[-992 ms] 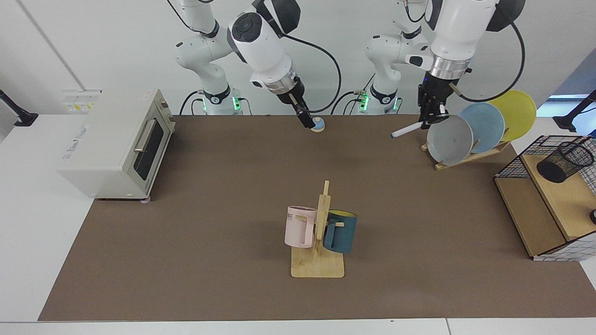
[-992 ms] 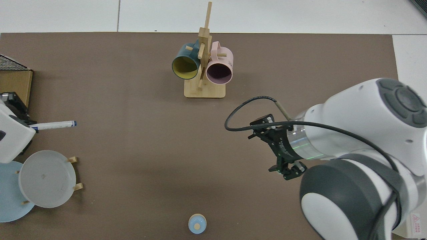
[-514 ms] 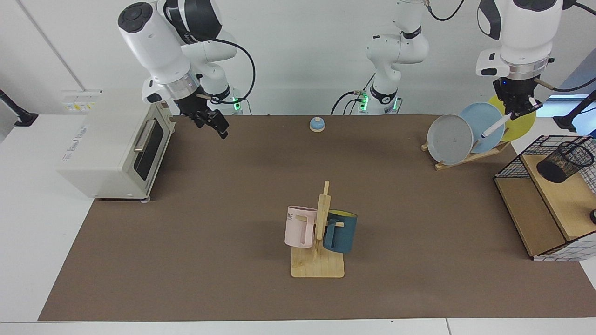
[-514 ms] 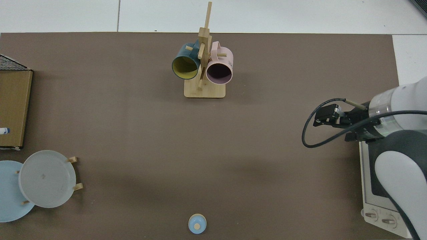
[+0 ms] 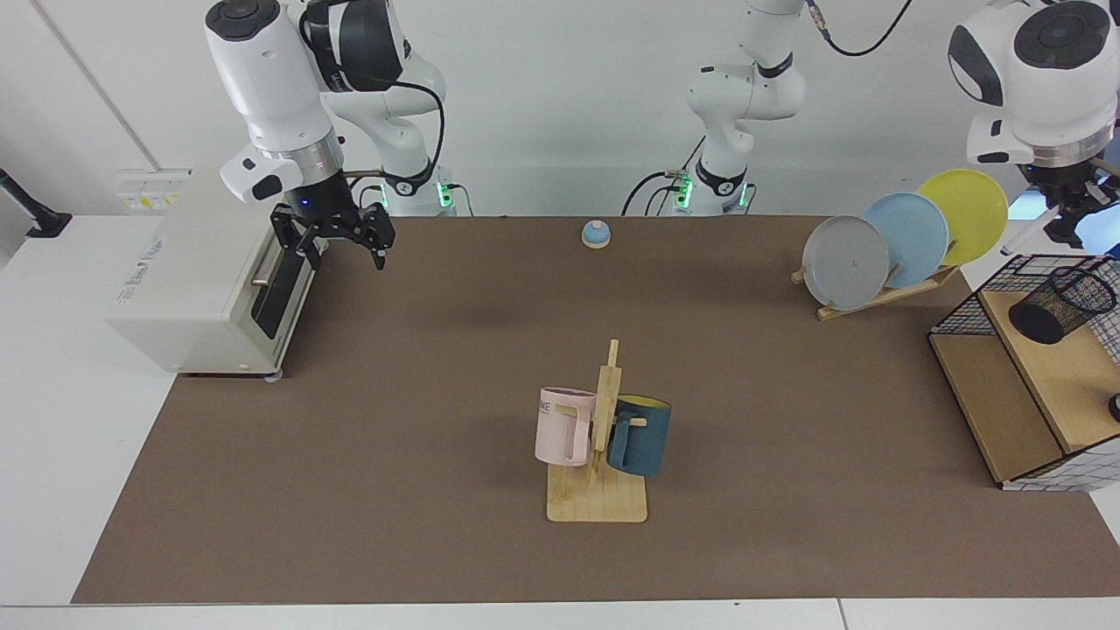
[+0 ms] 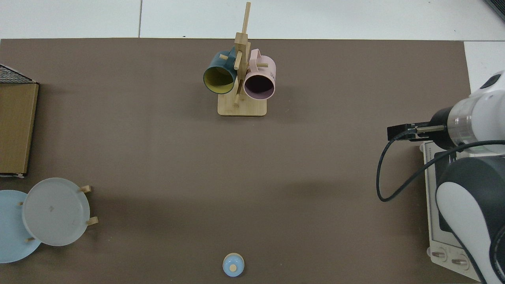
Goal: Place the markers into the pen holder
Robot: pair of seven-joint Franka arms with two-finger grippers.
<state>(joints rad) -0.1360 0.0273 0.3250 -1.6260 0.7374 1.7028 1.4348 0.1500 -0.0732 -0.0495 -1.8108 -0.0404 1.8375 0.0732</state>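
A plain white wall (image 5: 569,105) closes the far side; before it stands a white worktop (image 5: 61,394) spread with a brown mat (image 5: 420,394); seams divide its white panels along the near edge. Even light falls from above, leaving soft shadows on the mat.

Left gripper (image 5: 1066,226), closed on the marker (image 5: 1029,234), hangs above the far corner of the wire basket (image 5: 964,306). Directly below and towards the camera, the basket's top rim and the tilted pen holder (image 5: 1061,304) stand in the descent path. Just beside it, on the mat side, the yellow plate (image 5: 962,214) in the plate rack (image 5: 884,293) stands lower, leaving sideways travel clear. Right gripper (image 5: 339,249), fingers spread, has the toaster oven (image 5: 210,271) just beside it on its outer side; inward and below lies bare brown mat (image 5: 420,367). The mug rack (image 5: 599,446) and the bell (image 5: 597,234) stand well apart from both.
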